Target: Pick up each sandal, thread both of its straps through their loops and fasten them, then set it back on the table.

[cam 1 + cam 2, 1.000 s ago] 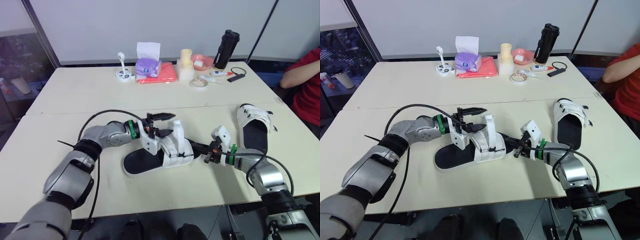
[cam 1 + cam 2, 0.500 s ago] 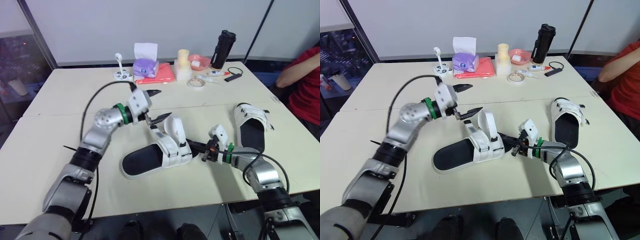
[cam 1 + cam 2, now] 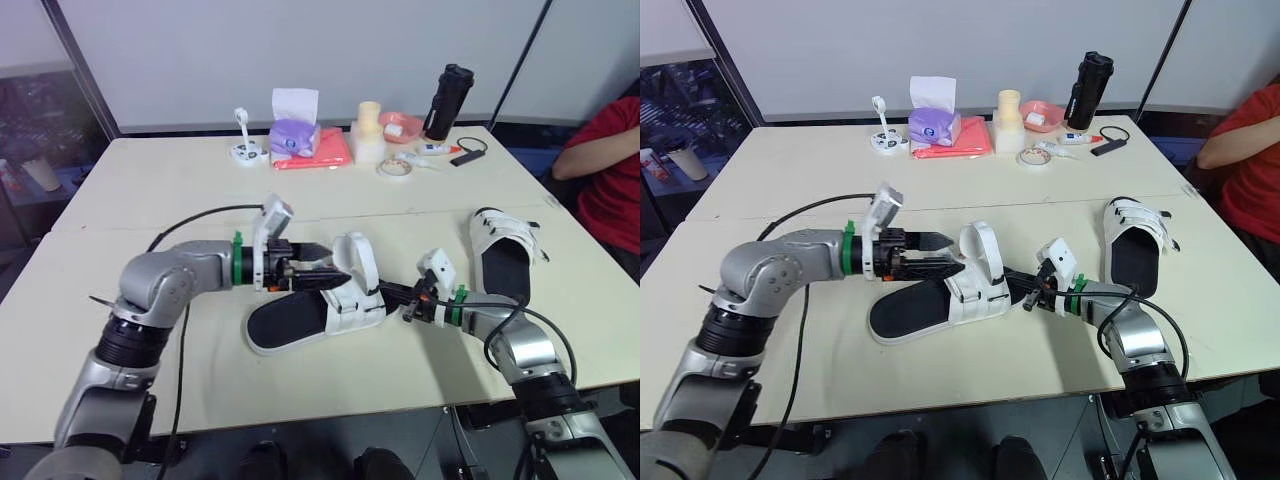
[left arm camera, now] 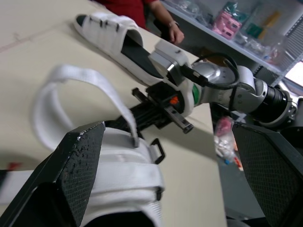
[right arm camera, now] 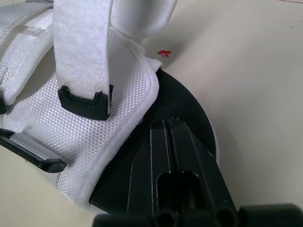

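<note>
With left gripper [image 3: 335, 275] fingers spread by the loose strap [image 3: 357, 252] and right gripper [image 3: 390, 293] fingers pressed together at the sole [image 5: 182, 111], I judge a pull may drag the sandal [image 3: 352, 306].

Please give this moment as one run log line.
left gripper open at near sandal strap | right gripper shut, against its sole | second sandal untouched

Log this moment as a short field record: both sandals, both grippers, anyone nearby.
near sandal: flat on the table, one strap arched up, not pressed down
far sandal: flat at the table's right, apart from both grippers
left gripper: open, fingers either side of the near sandal's upper
right gripper: fingers shut, tips on the near sandal's sole edge
person: red sleeve by the table's right edge
</note>
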